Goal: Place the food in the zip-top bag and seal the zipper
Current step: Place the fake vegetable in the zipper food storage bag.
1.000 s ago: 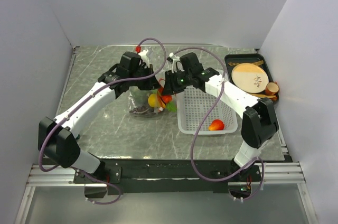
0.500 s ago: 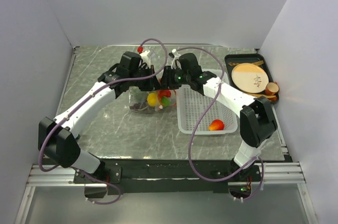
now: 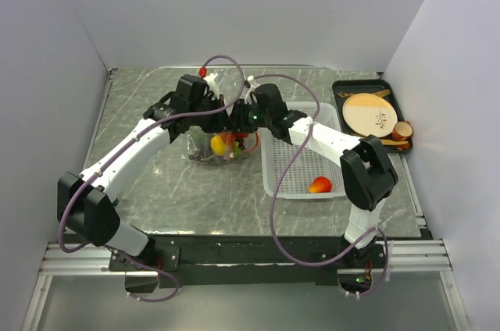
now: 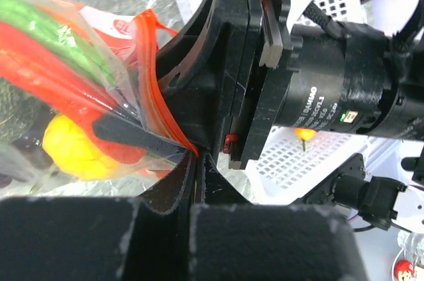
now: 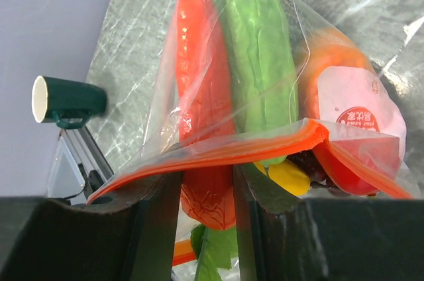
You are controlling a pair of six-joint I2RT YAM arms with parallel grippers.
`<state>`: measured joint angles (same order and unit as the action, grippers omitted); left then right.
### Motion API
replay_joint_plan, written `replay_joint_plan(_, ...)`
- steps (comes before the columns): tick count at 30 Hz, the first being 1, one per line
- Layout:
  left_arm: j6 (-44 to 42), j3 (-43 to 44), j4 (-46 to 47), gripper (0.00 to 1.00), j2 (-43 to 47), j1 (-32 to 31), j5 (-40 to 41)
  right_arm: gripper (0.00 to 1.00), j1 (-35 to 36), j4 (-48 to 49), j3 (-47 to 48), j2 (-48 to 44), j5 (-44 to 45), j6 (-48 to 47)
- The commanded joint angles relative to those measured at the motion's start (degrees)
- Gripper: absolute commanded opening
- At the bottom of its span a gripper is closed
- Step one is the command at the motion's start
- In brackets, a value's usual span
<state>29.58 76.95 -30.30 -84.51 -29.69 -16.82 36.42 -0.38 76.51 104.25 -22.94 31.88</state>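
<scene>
Clamped on the zipper (image 4: 156, 95), my left end effector (image 4: 193, 156) holds the bag (image 5: 305, 9) taut so my right end effector (image 5: 207, 185), its fingers closed on the long red piece at the mouth, can put it inside.

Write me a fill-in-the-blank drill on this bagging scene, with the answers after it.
1. One red-and-yellow fruit lies in the white ___.
2. The left gripper is shut on the bag's ___.
3. The tan disc sits in the black ___.
4. In the bag, the long piece beside the red one is ___.
Answers: basket; zipper; tray; green.
</scene>
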Motion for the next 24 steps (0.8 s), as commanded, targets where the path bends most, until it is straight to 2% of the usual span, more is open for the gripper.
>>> replay_joint_plan(1, 3.11, 6.28, 6.57, 0.01, 2.25, -2.12, -7.7, 0.27, 2.95, 2.85, 1.97, 3.15, 5.53, -2.78)
replay_joint_plan(4, 3.11, 9.7, 5.52, 0.01, 1.02, -2.12, -10.16, 0.29, 3.39, -0.48, 3.2, 3.07, 12.35, -3.84)
replay_joint_plan(8, 2.58, 12.52, 2.01, 0.01, 0.13, -2.12, -11.04, 0.33, 3.3, 0.21, 1.8, 0.7, 18.36, -3.58)
replay_joint_plan(12, 3.46, 9.98, 2.53, 0.01, 1.36, -2.12, -10.52, 0.34, 3.21, 5.47, 0.04, -0.62, 17.24, -3.05)
replay_joint_plan(15, 5.22, 7.7, 4.28, 0.01, 3.46, -2.12, -7.8, 0.38, 3.3, 3.04, 3.02, 1.22, 14.86, -3.05)
replay_joint_plan(18, 6.45, 7.51, 4.73, 0.01, 5.4, -2.12, -2.09, 0.54, 3.21, 4.16, 1.37, 0.35, 14.67, -2.26)
replay_joint_plan(19, 6.45, 7.78, 4.03, 0.01, 5.76, -2.12, -0.08, 0.63, 3.13, 4.6, -0.55, -1.57, 15.46, -2.17)
replay_joint_plan(21, 6.54, 8.57, 3.33, 0.01, 6.2, -1.95, 5.27, 0.64, 2.69, 4.86, -2.15, -3.43, 17.39, -2.26)
replay_joint_plan(24, 6.63, 9.01, 1.92, 0.01, 6.03, -1.33, 8.9, 0.67, 1.37, 4.95, -4.35, -6.51, 17.93, -2.26)
